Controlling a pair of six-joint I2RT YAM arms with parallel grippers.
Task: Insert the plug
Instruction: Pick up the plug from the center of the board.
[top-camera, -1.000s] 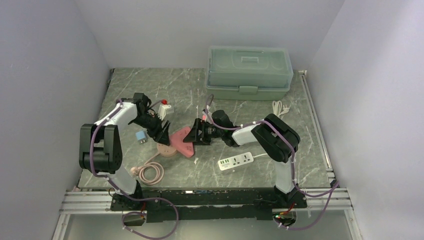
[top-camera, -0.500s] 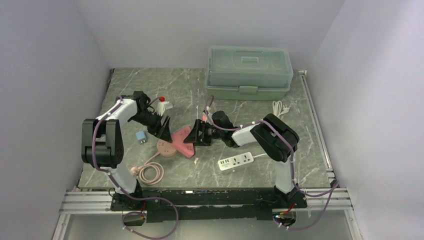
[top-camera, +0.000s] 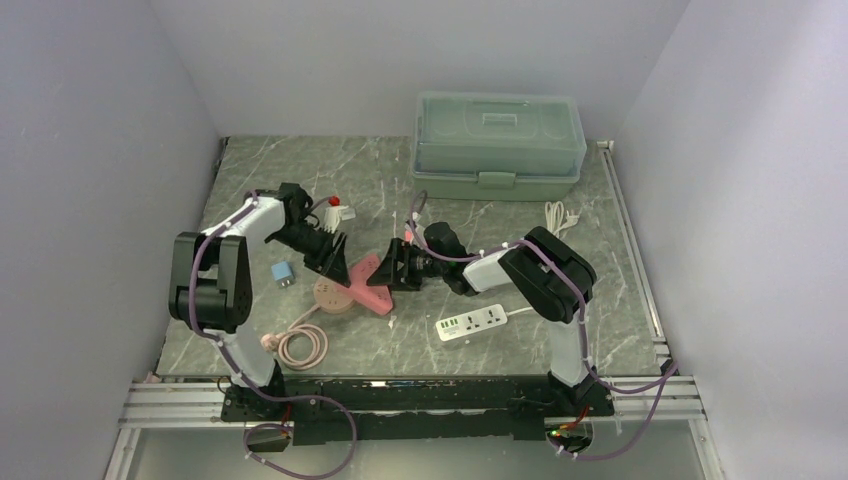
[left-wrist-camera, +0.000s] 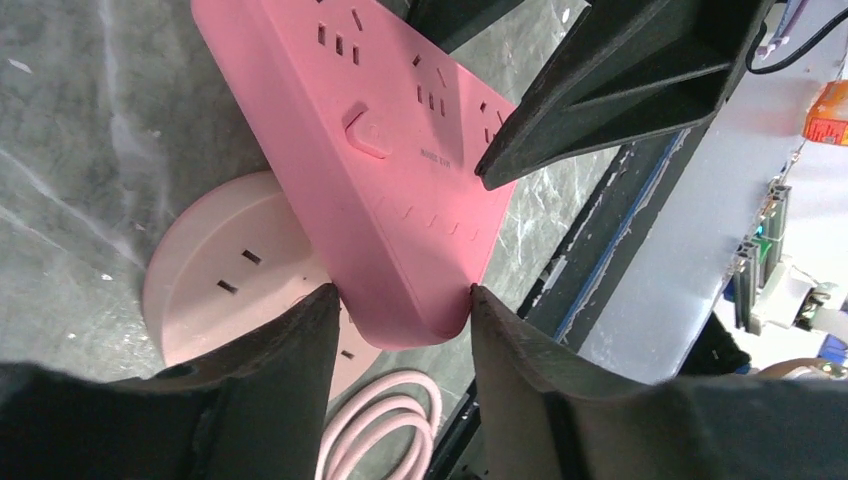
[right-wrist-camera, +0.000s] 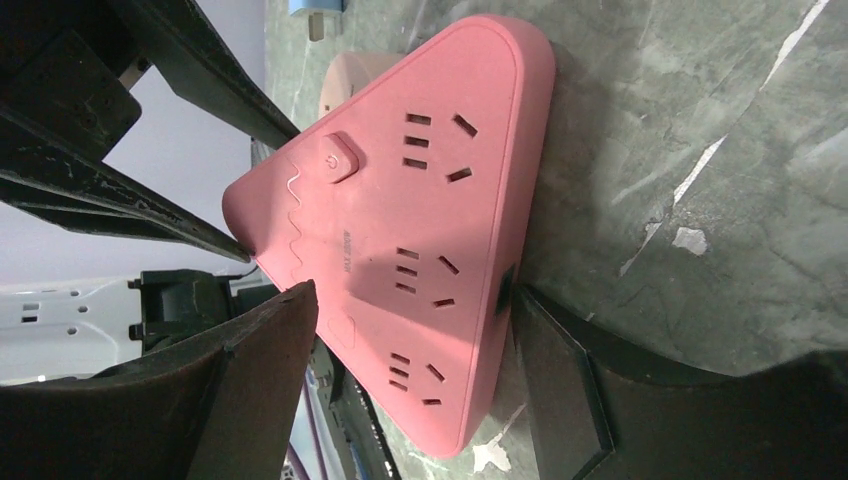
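Note:
A pink triangular power strip lies mid-table, partly over a round pink socket. My left gripper comes from the left, and both fingers press the sides of one strip corner. My right gripper grips the opposite end, its jaws against both edges. A small blue plug lies left of the round socket, untouched. A white part with a red tip sits on the left arm. The strip's sockets hold nothing.
A green lidded box stands at the back. A white power strip lies near the front right, and a white cable behind the right arm. The round socket's pink cord coils at the front left.
My left gripper has swung right from above the round socket to the strip's left corner and narrowed onto it. The right gripper has kept its hold.

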